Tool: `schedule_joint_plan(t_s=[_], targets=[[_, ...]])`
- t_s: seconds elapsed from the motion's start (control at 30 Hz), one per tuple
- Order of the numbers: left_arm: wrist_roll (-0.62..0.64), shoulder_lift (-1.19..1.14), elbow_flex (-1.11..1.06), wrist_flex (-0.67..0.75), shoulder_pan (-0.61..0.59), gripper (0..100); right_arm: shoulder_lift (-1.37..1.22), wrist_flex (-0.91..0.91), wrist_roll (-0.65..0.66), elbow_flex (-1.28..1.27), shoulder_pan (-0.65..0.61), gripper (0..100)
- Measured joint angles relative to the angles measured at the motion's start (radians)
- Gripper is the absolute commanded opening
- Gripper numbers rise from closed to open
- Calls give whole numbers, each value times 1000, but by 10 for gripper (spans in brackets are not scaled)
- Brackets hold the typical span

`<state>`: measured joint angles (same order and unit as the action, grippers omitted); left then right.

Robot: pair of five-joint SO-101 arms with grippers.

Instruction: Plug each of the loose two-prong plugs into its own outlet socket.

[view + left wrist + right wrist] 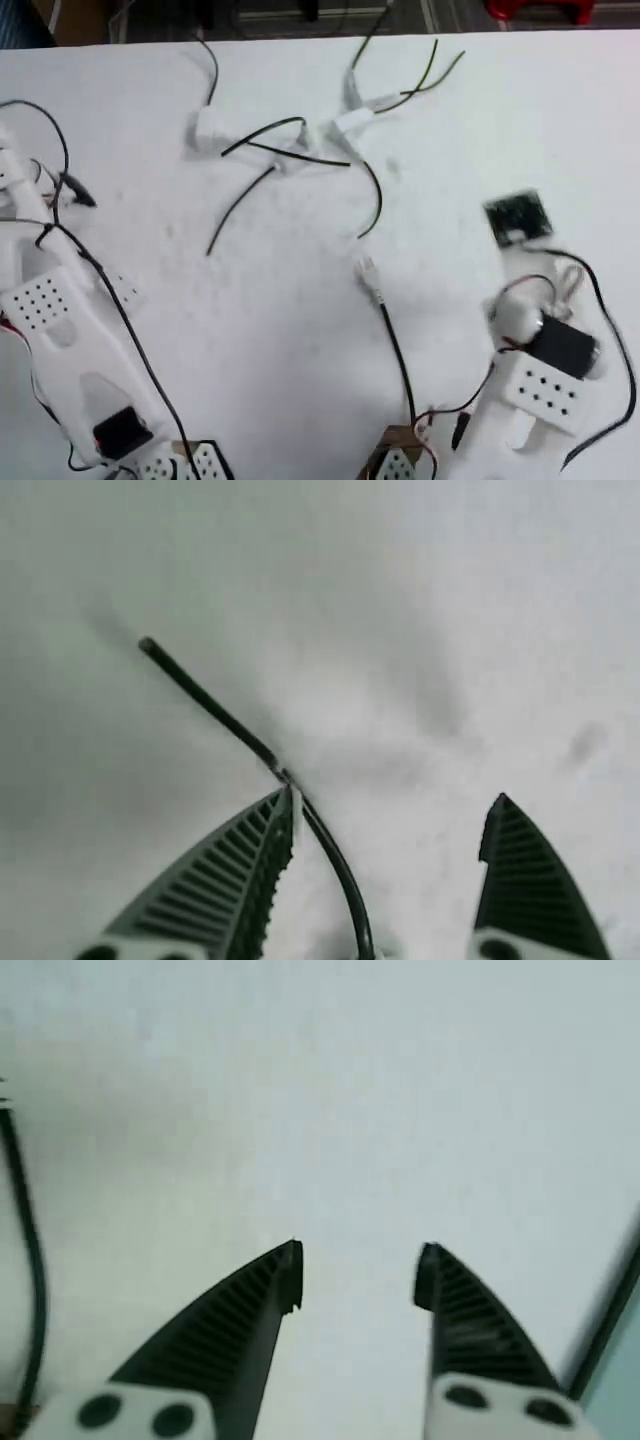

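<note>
Several white two-prong plugs with black wires lie loose at the back of the table, one [205, 130] to the left and one [352, 120] near the middle. Another plug [368, 275] lies mid-table, and its black cable [398, 350] runs toward the front edge. My left gripper [395, 802] is open just above the table. A thin black wire [215, 712] passes between its fingers, close against one fingertip [280, 815]. My right gripper [357, 1270] is open over bare table with nothing between its fingers. A black cable [30, 1260] lies off to its side.
The left arm [50, 300] spans the table's left side and the right arm [540, 345] stands at the front right. White socket-like blocks [190, 462] and a brown block [395, 462] sit at the front edge. Loose wires [240, 205] cross the back middle.
</note>
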<state>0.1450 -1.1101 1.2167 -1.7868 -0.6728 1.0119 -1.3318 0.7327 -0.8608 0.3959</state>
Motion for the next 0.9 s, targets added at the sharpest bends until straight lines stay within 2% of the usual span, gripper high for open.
schedule_joint_plan(t_s=[0.2, 0.33, 0.63, 0.8, 0.9], targets=[[0, 0, -63, 0, -54, 298, -61, -52, -163, 48, -402, 254], [0, 0, -77, 2, -106, 298, -230, 35, -261, 68, -588, 254], [-25, 71, -247, 6, -117, 298, -689, 224, -322, 167, -678, 254], [-55, 285, -499, 6, -117, 298, -793, 269, -322, 193, -758, 254], [-117, 442, -687, 6, -114, 298, -822, 290, -325, 193, -799, 254]])
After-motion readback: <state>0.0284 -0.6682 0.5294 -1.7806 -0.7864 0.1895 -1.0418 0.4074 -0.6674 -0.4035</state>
